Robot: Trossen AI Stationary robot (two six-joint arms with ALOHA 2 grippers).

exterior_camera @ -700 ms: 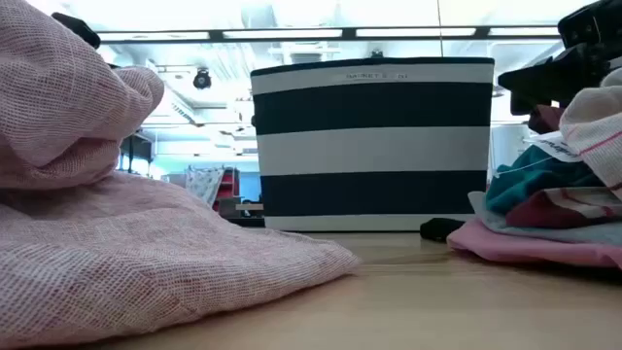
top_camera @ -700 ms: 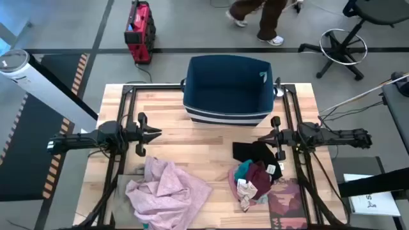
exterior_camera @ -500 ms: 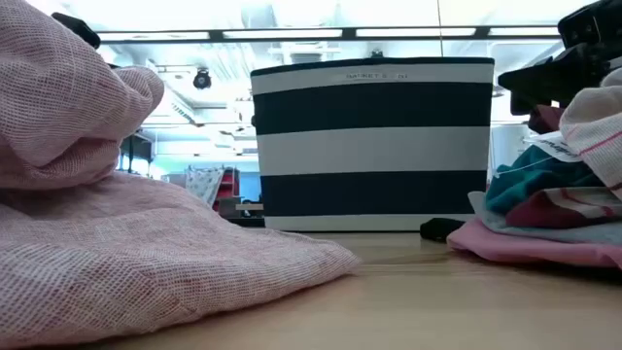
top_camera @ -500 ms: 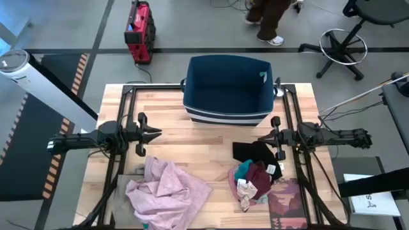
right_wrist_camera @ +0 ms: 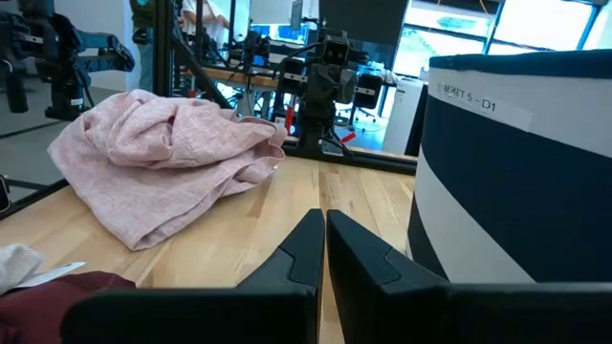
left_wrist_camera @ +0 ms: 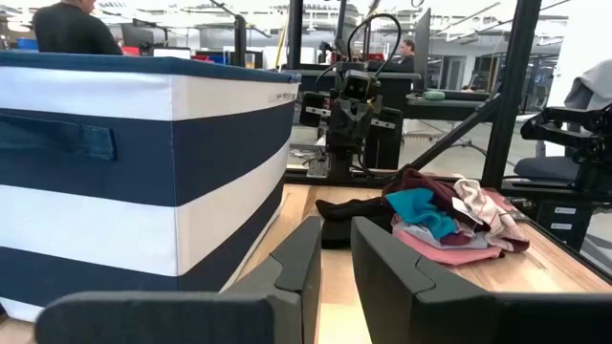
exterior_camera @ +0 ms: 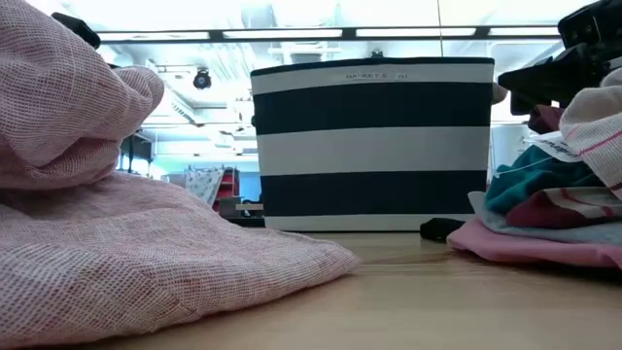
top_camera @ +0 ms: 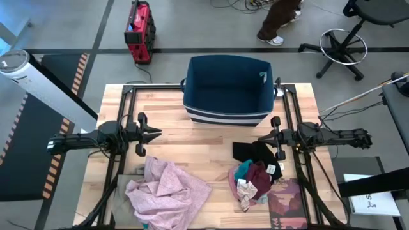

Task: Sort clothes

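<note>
Nothing has been lifted yet, and the first pick turns on which pile lies under which arm. The right gripper [top_camera: 263,138] hangs above the table with its fingers pressed together and empty, and the heap of small clothes [top_camera: 254,174] (black [top_camera: 250,152], teal, maroon and white pieces bunched together) lies just toward the near edge from it, the black piece closest to its tips. The left gripper [top_camera: 155,134], its fingers almost touching with only a narrow gap and likewise empty, points toward the middle of the table, and the big pink garment [top_camera: 167,187] spreads near and slightly right of it, its long axis running roughly left to right. The striped bin [top_camera: 227,89] stands at the far side, between the two arms. Something khaki seems to peek out under the pink cloth's left edge, though it is mostly hidden. Judging by this, each arm has its own pile nearer.
</note>
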